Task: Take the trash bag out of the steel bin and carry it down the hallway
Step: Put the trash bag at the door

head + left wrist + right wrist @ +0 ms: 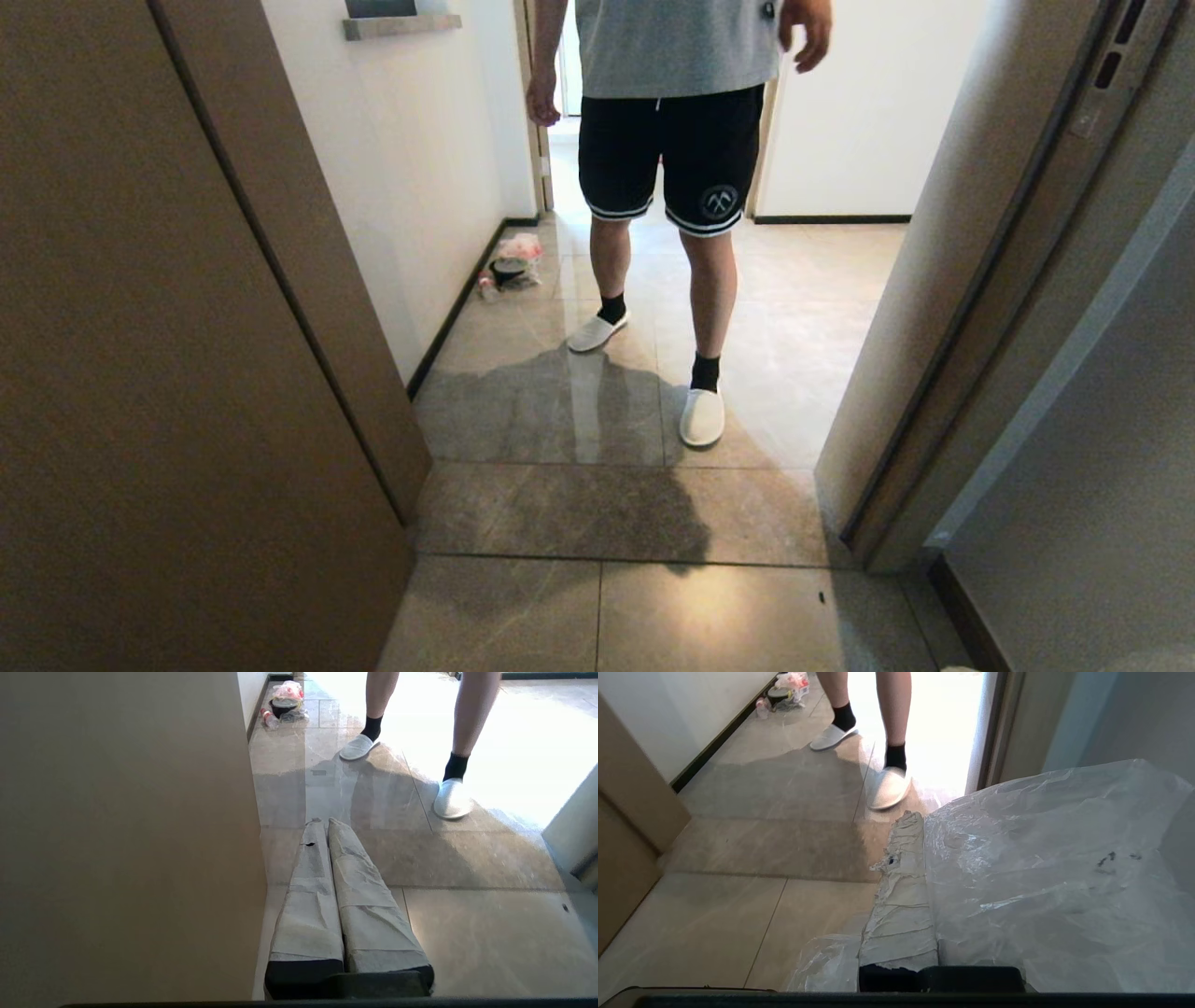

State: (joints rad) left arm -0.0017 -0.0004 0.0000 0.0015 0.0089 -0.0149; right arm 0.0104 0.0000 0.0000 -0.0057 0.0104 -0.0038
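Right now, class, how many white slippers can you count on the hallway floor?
2. One slipper is farther down the hallway, nearer the left wall; the other slipper is closer, to its right. Both are on the person's feet.

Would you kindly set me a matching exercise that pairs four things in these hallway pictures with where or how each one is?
Things:
1. thin clear plastic trash bag
2. left gripper
3. person in black shorts and white slippers
4. small heap of rubbish with a black bowl

Places or states:
A. on the glossy tiles by the black baseboard
B. standing ahead in the hallway
C. empty, fingers together
D. draped over the shut right gripper

Pairs: 1-D, 2-C, 3-B, 4-A
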